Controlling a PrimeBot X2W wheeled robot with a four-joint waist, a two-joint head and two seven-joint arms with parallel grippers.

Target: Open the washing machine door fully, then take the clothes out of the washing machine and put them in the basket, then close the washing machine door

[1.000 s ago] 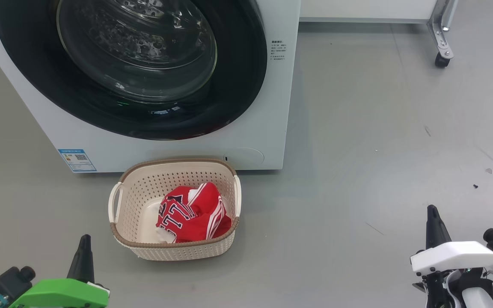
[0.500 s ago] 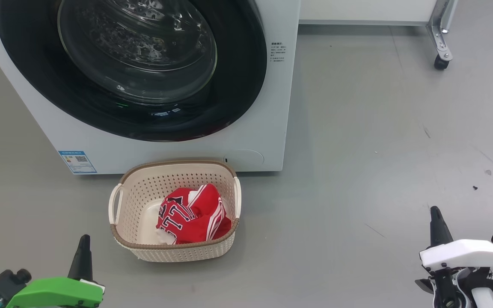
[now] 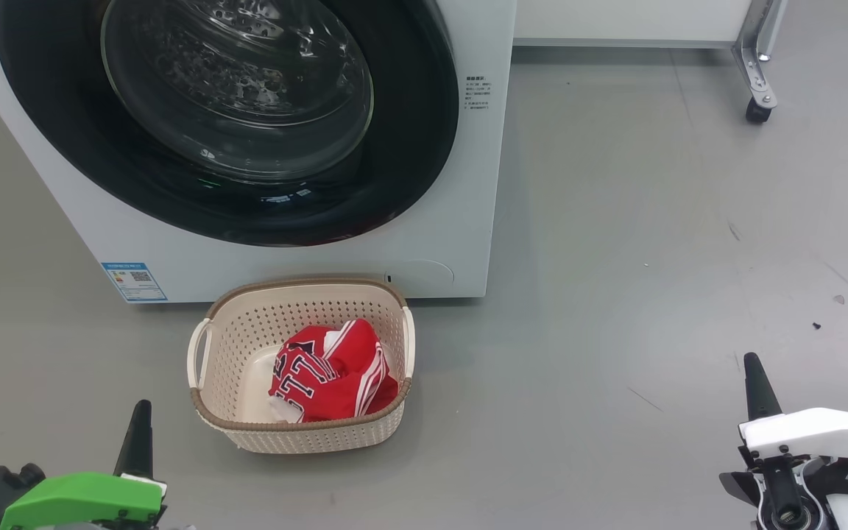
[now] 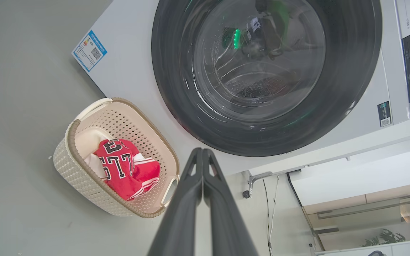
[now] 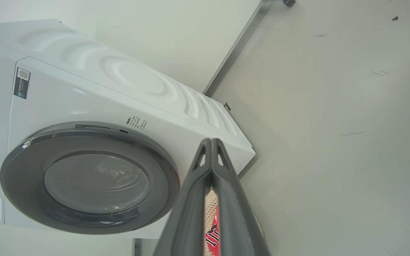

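The door (image 3: 236, 96) is closed. The clothes (image 3: 332, 372) lie in the basket (image 3: 321, 434). The left pincer (image 3: 141, 409) and right pincer (image 3: 752, 364) are clenched, empty.

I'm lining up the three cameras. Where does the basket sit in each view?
Head view: basket lower centre-left, in front of the washing machine.
Left wrist view: lower left, left of the left gripper.
Right wrist view: a sliver at bottom centre, behind the right gripper.
Shared landmark: the washing machine door.
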